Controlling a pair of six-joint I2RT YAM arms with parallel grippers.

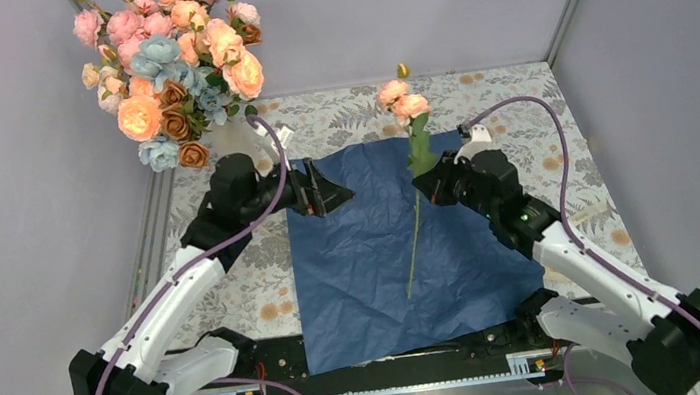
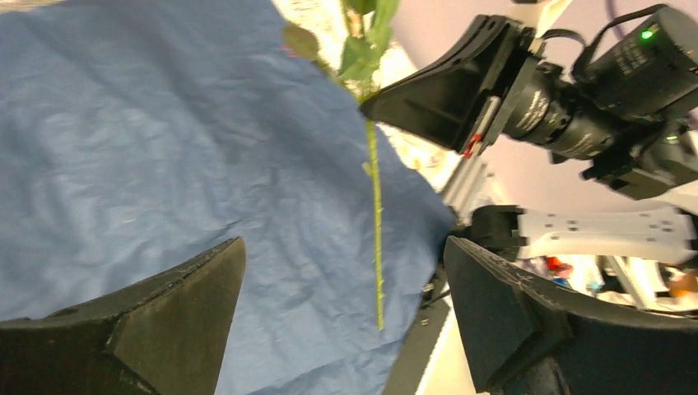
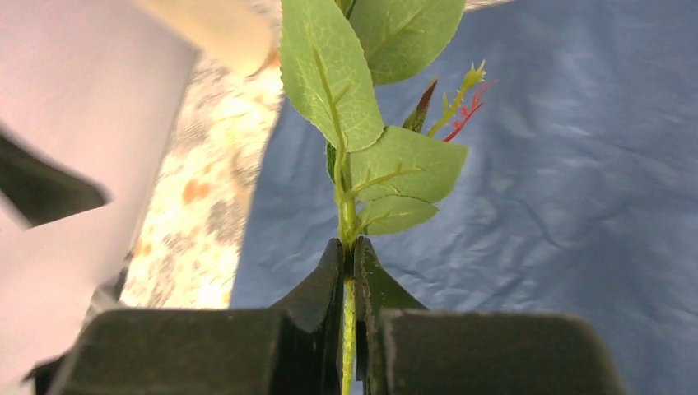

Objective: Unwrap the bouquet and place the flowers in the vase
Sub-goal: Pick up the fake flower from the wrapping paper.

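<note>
The wrapping paper lies spread flat on the table, dark navy side up. The off-white vase stands at the back left, mostly hidden by the many flowers in it. My right gripper is shut on the green stem of a single flower with peach-pink roses, held upright above the paper. In the right wrist view the fingers pinch the stem just below its leaves. My left gripper hangs open over the paper's left part, facing the stem, with nothing between its fingers.
A floral-patterned cloth covers the table around the paper. Lilac walls close in the back and both sides. A metal rail runs along the near edge between the arm bases. Purple cables loop from each wrist.
</note>
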